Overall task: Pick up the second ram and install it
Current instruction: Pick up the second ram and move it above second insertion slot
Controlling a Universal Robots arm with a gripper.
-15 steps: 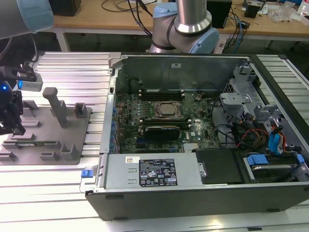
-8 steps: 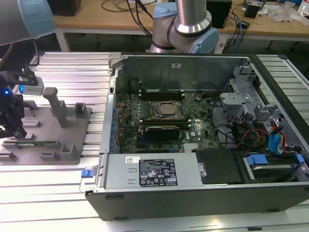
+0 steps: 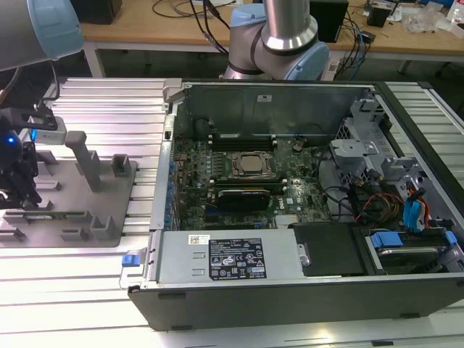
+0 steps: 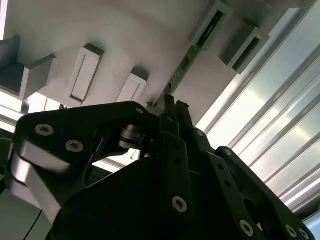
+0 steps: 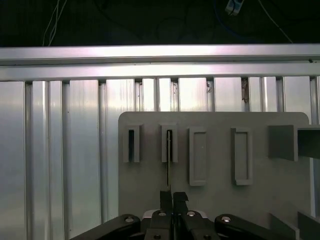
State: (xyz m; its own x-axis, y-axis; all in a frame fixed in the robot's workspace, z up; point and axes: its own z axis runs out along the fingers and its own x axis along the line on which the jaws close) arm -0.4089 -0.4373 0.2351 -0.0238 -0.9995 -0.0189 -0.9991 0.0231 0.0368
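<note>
Black two-finger gripper (image 5: 173, 197) is closed down to a hairline slit, with nothing between the jaws. It hangs over the exterior view's left end of the ribbed aluminium table (image 3: 94, 109). The open black computer case (image 3: 290, 304) takes up the exterior view's right, well apart from the gripper. A flat grey plastic fixture plate (image 5: 215, 200) lies directly under the gripper. The second ram (image 5: 168, 165) (image 4: 197, 47), a thin green circuit-board stick, stands on edge in that plate. One end sits in a grey slotted block (image 5: 163, 150), and in the first wrist view the stick runs in line with the slit. I can't tell whether the tips touch its upper edge.
</note>
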